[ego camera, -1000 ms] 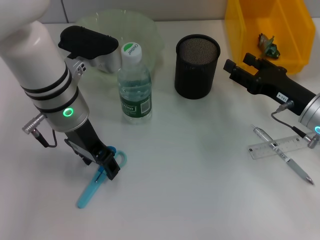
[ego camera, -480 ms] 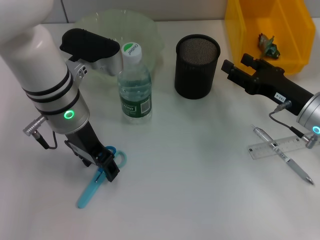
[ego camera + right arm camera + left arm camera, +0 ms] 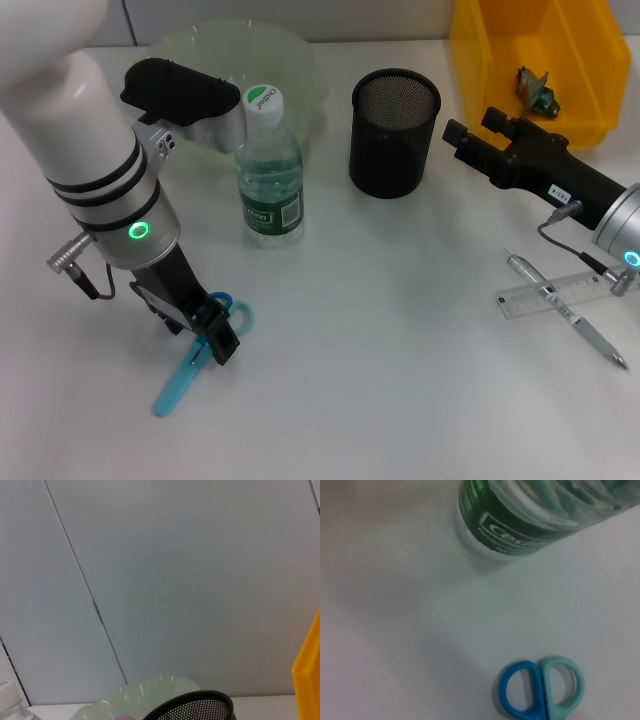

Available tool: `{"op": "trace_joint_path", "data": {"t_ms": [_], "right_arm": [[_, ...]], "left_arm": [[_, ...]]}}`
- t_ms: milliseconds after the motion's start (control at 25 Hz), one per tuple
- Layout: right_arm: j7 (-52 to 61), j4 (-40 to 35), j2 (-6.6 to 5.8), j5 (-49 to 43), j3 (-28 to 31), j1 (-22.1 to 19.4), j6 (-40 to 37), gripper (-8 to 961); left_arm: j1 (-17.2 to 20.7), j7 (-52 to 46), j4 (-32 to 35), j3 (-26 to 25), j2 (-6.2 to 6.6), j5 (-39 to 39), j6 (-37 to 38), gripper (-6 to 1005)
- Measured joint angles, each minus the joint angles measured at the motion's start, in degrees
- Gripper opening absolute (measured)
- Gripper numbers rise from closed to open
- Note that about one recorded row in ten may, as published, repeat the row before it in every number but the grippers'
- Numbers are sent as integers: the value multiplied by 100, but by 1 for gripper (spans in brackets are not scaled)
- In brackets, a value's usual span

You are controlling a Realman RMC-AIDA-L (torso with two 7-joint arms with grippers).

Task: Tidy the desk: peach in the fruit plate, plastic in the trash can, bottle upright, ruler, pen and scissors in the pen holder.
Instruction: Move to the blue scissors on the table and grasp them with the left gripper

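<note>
Blue scissors (image 3: 188,366) lie flat at the front left, with their handles (image 3: 540,689) in the left wrist view. My left gripper (image 3: 216,330) is down right over the scissors near the handles. The water bottle (image 3: 268,172) stands upright with its cap on, and its base shows in the left wrist view (image 3: 530,520). The black mesh pen holder (image 3: 393,131) stands mid-table. A pen (image 3: 563,310) lies across a clear ruler (image 3: 556,292) at the right. My right gripper (image 3: 476,132) hovers open and empty between the pen holder and the yellow bin (image 3: 480,60). A plastic scrap (image 3: 535,90) lies in the bin.
The pale green fruit plate (image 3: 300,55) stands at the back left, partly behind my left arm. A pink bit shows inside the plate (image 3: 150,695) in the right wrist view. The rim of the pen holder (image 3: 195,705) shows there too. A wall stands behind the table.
My right arm has barely moved. My left gripper has barely moved and stays at the scissors.
</note>
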Motion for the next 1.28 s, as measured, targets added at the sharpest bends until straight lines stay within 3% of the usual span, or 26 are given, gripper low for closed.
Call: {"op": "trace_joint_path", "data": {"t_ms": [1280], "right_arm": [[0, 9, 0, 44, 0, 9, -4, 722]], "left_arm": [[-57, 0, -128, 241, 2, -57, -137, 622]]}}
